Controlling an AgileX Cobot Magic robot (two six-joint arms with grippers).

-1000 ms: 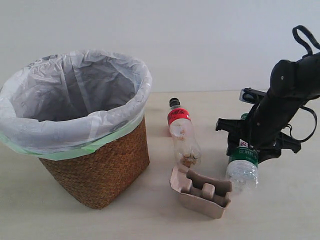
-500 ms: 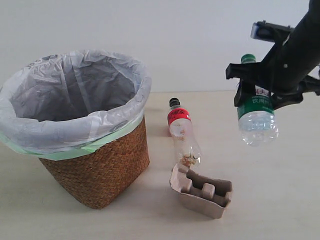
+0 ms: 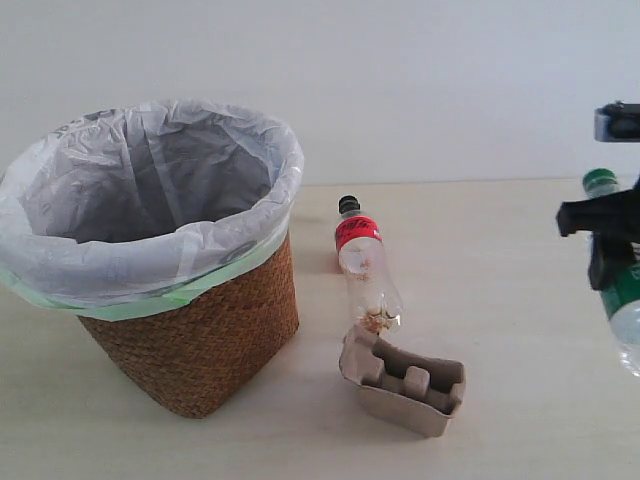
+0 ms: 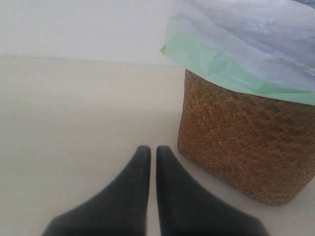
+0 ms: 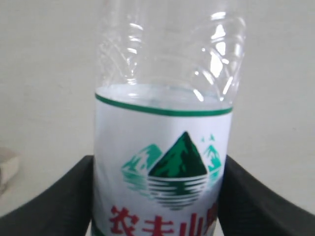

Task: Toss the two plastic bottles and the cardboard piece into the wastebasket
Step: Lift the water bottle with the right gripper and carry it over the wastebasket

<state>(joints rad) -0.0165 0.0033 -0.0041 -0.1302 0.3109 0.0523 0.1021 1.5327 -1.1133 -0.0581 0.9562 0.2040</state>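
Note:
My right gripper (image 3: 612, 250) is shut on the green-capped bottle (image 3: 624, 300) and holds it in the air at the far right edge of the exterior view, cap up. Its white-green label (image 5: 162, 172) fills the right wrist view between the two black fingers (image 5: 54, 196). The black-capped bottle with the red label (image 3: 365, 265) lies on the table near the middle. Just in front of it sits the tan cardboard piece (image 3: 405, 380). The wicker wastebasket (image 3: 190, 330) with its white bag stands at the left. My left gripper (image 4: 153, 152) is shut on nothing, well above the table beside the wastebasket (image 4: 246, 142).
A pale wooden table (image 3: 500, 230) carries everything, with a white wall behind it. Only the right arm's gripper and a camera mount (image 3: 618, 122) show at the right edge of the exterior view.
The right gripper lifted the green-capped bottle off the table, raised it high, then swung it out to the right edge and somewhat lower. The other objects stayed put.

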